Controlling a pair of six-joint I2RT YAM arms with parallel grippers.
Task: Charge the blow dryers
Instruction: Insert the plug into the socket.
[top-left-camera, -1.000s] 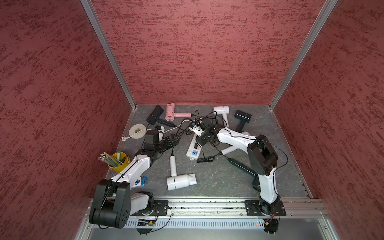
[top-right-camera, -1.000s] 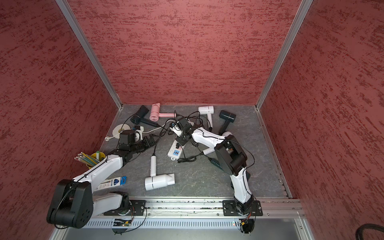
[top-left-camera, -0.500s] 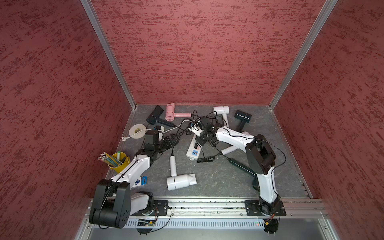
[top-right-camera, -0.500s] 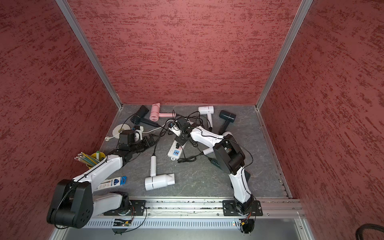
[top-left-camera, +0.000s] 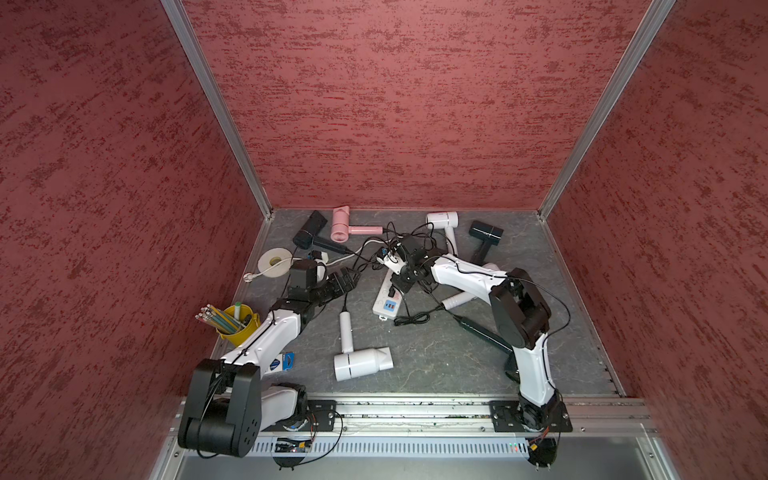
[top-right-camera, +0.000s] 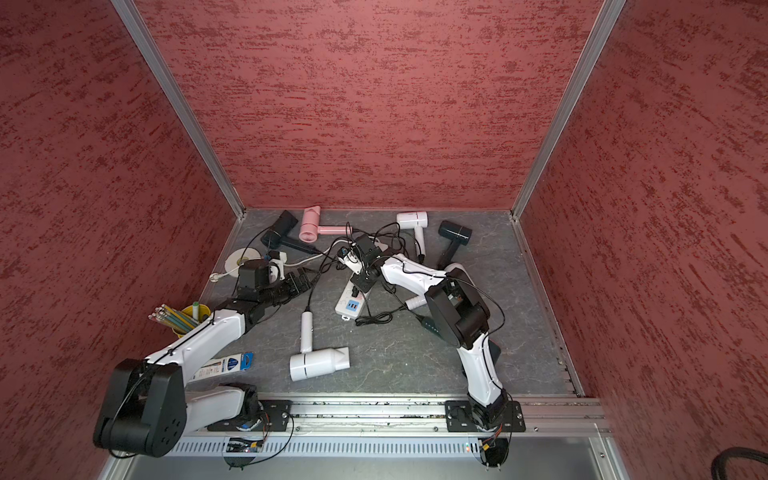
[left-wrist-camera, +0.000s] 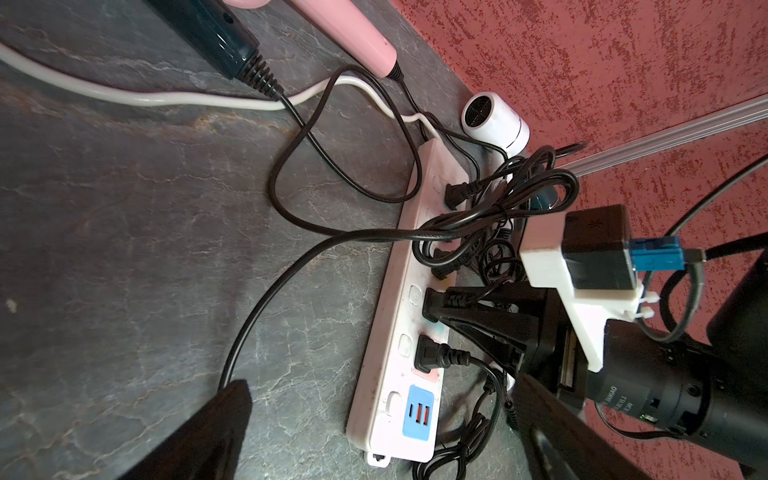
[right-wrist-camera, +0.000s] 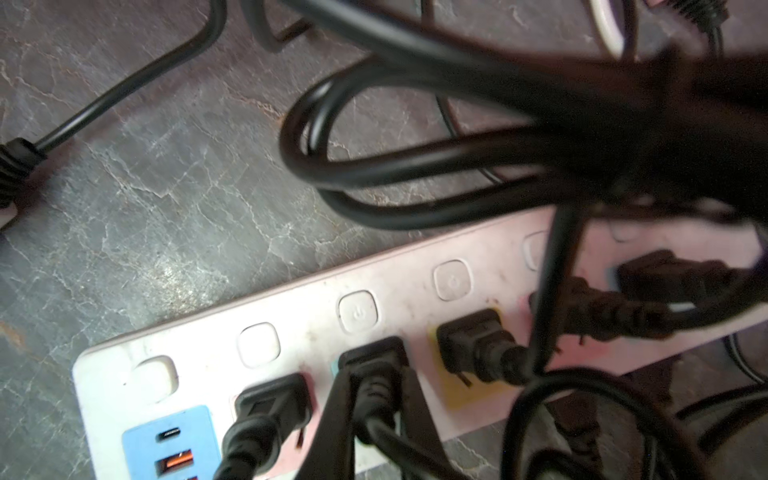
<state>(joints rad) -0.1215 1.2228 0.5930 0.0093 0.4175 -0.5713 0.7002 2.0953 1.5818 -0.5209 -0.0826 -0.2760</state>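
We are counting seven blow dryers (top-left-camera: 344, 226), nearest white dryer (top-left-camera: 362, 363) pointing right; left gripper (top-left-camera: 349, 277) gaping, right gripper (right-wrist-camera: 372, 374) clamping plug (right-wrist-camera: 370, 353).

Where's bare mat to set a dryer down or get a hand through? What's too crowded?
Free: the front patch between the big white dryer and the right arm; the mat's right edge, outside that arm. Crowded: the cords around the power strip, and back left by the pink dryer and tape roll.

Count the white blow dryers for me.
3. The front white dryer lies at front centre; the back white dryer is by the back wall; the third white dryer is mostly hidden under the right arm. Others may be covered.
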